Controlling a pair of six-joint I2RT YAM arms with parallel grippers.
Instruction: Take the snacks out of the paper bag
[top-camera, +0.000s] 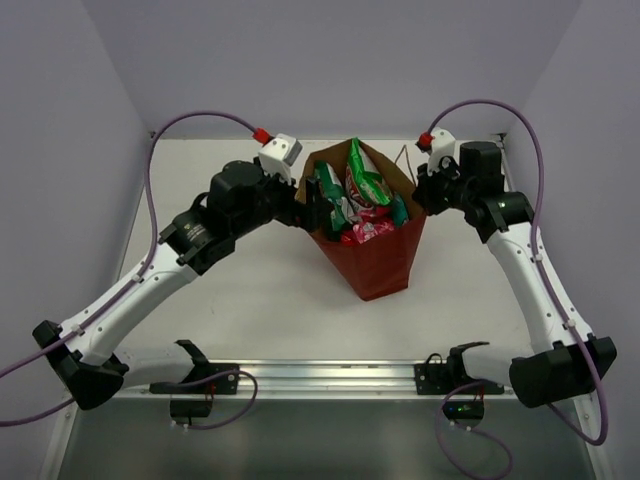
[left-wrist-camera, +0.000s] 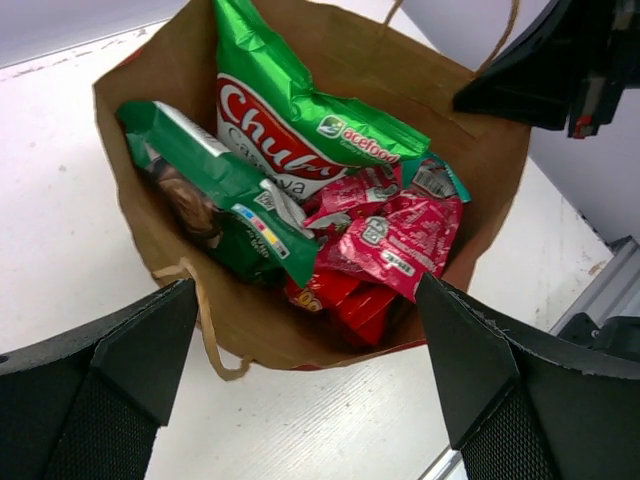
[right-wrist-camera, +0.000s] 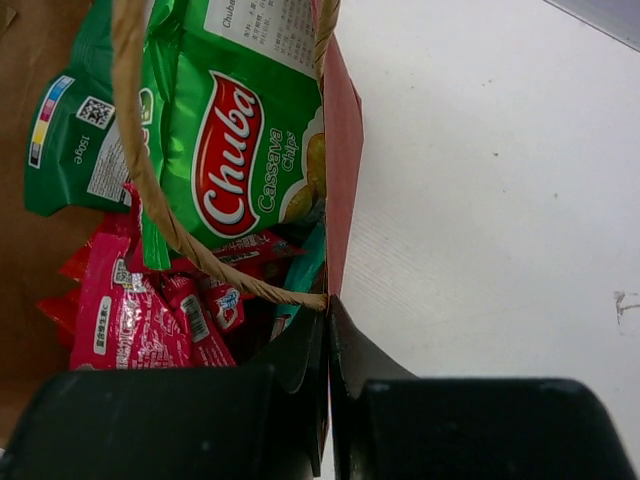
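The paper bag (top-camera: 375, 265) stands upright in the middle of the table, its mouth open. The snacks fill it: a large green-white chip bag (left-wrist-camera: 290, 120) upright, a second green packet (left-wrist-camera: 210, 200) beside it, red-pink sachets (left-wrist-camera: 400, 240) on top, a red packet (left-wrist-camera: 350, 300) beneath, and a teal packet (left-wrist-camera: 440, 180) at the edge. My right gripper (right-wrist-camera: 328, 310) is shut on the bag's red-brown wall (right-wrist-camera: 343, 170), right where the twisted handle (right-wrist-camera: 160, 210) is attached. My left gripper (left-wrist-camera: 305, 300) hangs open just outside the bag's left rim, with nothing between its fingers.
The white table (top-camera: 250, 300) is enclosed by pale walls on three sides. A metal rail (top-camera: 330, 375) with the arm bases runs along the near edge. Purple cables (top-camera: 150, 200) loop behind each arm.
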